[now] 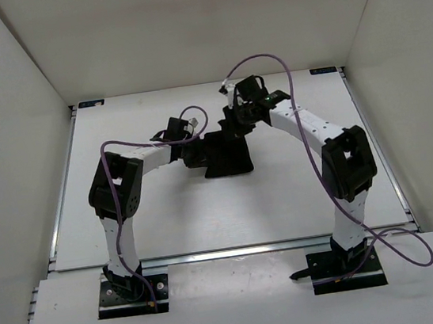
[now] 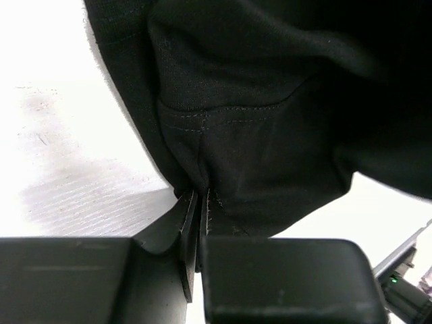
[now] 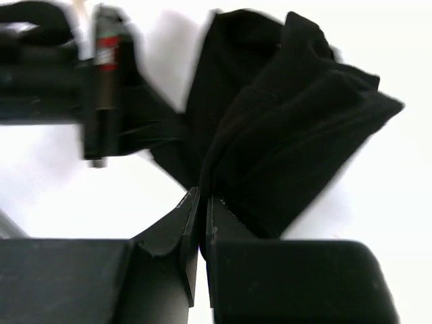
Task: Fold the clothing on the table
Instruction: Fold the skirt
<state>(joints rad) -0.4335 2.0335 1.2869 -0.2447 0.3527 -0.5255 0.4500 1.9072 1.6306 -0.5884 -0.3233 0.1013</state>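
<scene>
Black clothing [image 1: 228, 159] folded small near the middle of the white table [image 1: 169, 224], left gripper [image 1: 195, 156] clamped on its left edge, right gripper [image 1: 236, 124] pinching its far side, purple cables [image 1: 312, 157] looping over both arms, fabric creased in soft folds, stitched hem [image 2: 223, 121] showing.

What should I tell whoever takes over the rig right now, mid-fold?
Left end effector: shut on a stitched edge of the clothing.
Right end effector: shut on another part of the same clothing.
Clothing: a folded black bundle held between both arms over the middle of the table; whether its lower edge touches the table is unclear.
Done: both grips taken; clothing already folded small.
Left: finish the last fold, straighten it, release.
</scene>
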